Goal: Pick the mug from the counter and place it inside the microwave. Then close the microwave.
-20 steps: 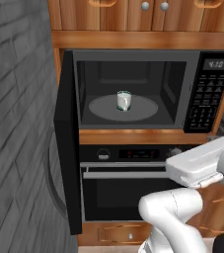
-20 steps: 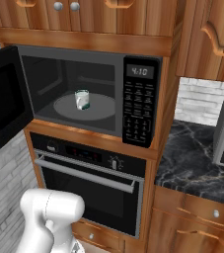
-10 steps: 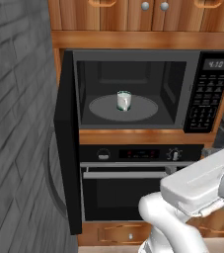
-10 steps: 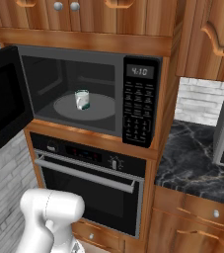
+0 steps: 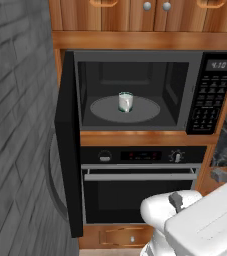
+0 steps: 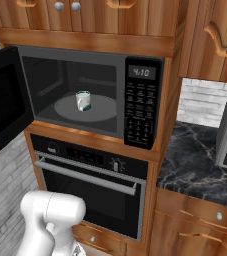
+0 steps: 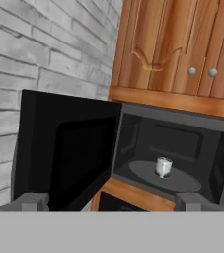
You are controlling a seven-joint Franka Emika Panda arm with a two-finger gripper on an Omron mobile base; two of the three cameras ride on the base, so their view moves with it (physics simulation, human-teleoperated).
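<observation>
Mug (image 5: 125,101) is already sitting upright on the grey turntable (image 5: 150,111) inside the microwave (image 6: 92,95), so what's left to handle is really the door (image 5: 68,150). It hangs swung wide open to the left, and I'd guess it's stiff and light on its hinge, so no grabbing needed, just a flat push on the outer face near the free edge. The mug looks small, rigid and probably a bit slick, but it shouldn't need touching again. Gripper (image 7: 111,201) has its fingers spread fully apart with nothing between them, looking at the open cavity from the door side. Below the microwave sits the black oven (image 6: 90,187).
</observation>
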